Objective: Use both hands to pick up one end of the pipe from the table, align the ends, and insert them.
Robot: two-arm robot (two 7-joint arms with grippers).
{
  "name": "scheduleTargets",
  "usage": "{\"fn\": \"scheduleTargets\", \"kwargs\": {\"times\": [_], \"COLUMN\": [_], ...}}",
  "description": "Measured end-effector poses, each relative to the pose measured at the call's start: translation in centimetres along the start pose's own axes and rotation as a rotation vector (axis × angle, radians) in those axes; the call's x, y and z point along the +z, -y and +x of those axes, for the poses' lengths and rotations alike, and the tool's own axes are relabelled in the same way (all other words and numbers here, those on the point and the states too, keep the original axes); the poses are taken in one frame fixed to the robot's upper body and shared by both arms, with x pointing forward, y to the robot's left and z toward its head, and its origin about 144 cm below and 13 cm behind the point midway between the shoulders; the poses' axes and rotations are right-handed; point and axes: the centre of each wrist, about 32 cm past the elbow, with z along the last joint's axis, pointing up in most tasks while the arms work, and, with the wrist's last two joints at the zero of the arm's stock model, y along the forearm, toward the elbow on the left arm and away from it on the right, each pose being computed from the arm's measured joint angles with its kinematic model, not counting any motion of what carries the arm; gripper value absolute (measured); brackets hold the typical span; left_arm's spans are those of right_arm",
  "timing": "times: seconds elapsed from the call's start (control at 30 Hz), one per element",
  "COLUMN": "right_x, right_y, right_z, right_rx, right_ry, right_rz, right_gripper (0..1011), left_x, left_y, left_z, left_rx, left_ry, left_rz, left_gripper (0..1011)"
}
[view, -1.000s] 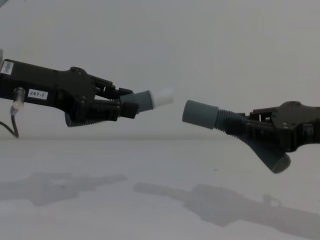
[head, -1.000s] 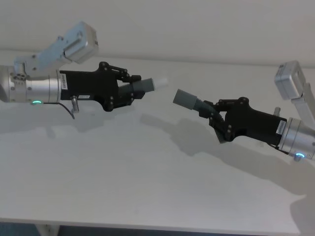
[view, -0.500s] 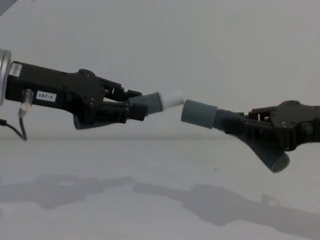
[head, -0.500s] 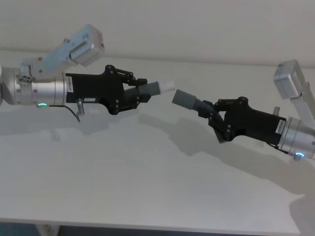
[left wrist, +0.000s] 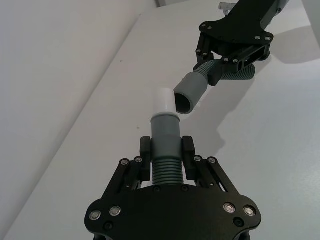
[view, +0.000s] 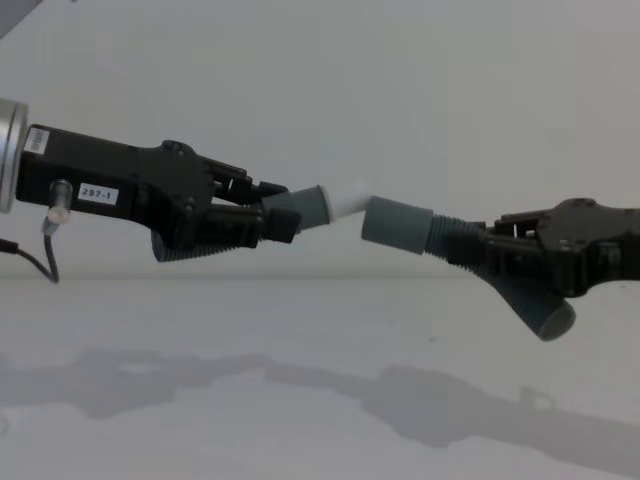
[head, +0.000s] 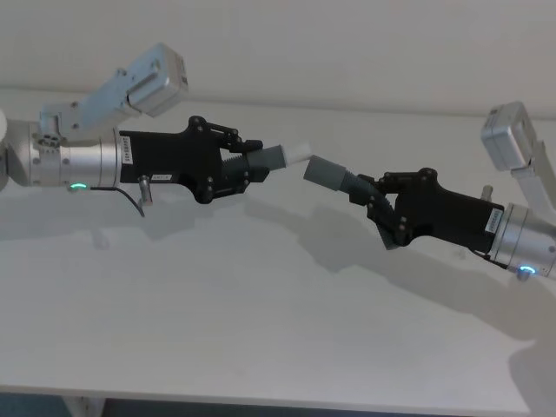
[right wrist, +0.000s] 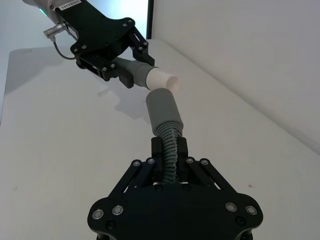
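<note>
Both grippers hover above the white table [head: 261,330], each shut on one pipe piece. My left gripper [head: 246,162] [view: 275,215] [left wrist: 166,152] grips a ribbed hose by the rear of its narrow grey cuff [head: 274,157] with a whitish tip [view: 347,198] [left wrist: 163,101]. The other ribbed piece sits in my right gripper [head: 369,196] [view: 480,250] [right wrist: 170,150], its wide grey cuff [head: 326,171] [view: 397,224] [right wrist: 162,107] pointing left. The tip meets the rim of the wide cuff's mouth at an angle. I cannot tell whether any of it is inside.
The right piece's free lower end [view: 545,318] hangs below the right gripper. A thin cable [head: 135,198] dangles under the left arm. A pale wall [head: 347,43] rises behind the table's far edge.
My left gripper has carried its piece rightward, closing the gap until the whitish tip reaches the wide cuff's mouth. The right gripper has barely shifted.
</note>
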Motion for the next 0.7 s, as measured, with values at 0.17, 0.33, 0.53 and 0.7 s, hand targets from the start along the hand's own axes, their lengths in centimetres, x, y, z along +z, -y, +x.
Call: {"fn": "scheduleTargets", "kwargs": {"times": [0.17,0.33,0.53,0.7], "right_x": [-0.04,-0.08,-0.13,-0.13], "right_y": [-0.10,-0.20,-0.35,-0.44], "right_z": [0.11,0.21,0.36,0.49], "right_rx": [-0.004,-0.005,-0.004,-0.004], "right_ry": [-0.006,-0.010,-0.015,-0.016], "right_rz": [0.000,-0.001,-0.001,0.000], "right_gripper": [155,155,155,155], "left_x": [0.01,-0.04,-0.13,-0.20], "left_y": [-0.04,-0.14,-0.21,-0.26], "left_z": [-0.03,-0.05,-0.03,0.05], "left_rx": [0.011,0.033,0.055,0.062], "left_ry": [-0.001,0.000,0.002,0.002], "left_rz": [0.004,0.015,0.026,0.031], "left_gripper": [356,356,356,356]}}
